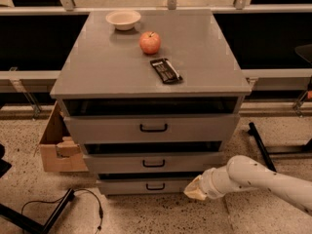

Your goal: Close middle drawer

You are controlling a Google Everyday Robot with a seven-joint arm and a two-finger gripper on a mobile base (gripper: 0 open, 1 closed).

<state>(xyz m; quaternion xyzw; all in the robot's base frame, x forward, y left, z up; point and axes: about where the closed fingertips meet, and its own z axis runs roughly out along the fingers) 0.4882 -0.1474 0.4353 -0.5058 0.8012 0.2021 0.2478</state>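
Note:
The grey cabinet (151,67) has three drawer fronts, each with a small black bar handle. The middle drawer (154,163) has the mid-sized front and stands a little out of the cabinet, with a dark gap above it. My gripper (195,191), on a white arm (263,179), comes in from the lower right. It sits low at the right end of the bottom drawer (146,185), just below the right end of the middle drawer's front. I cannot tell whether it touches either front.
The top drawer (152,127) also stands slightly out. On the cabinet top are a bowl (123,19), an apple (150,42) and a dark flat packet (165,70). A cardboard box (56,147) stands at the left, and a black cable (63,206) lies on the floor.

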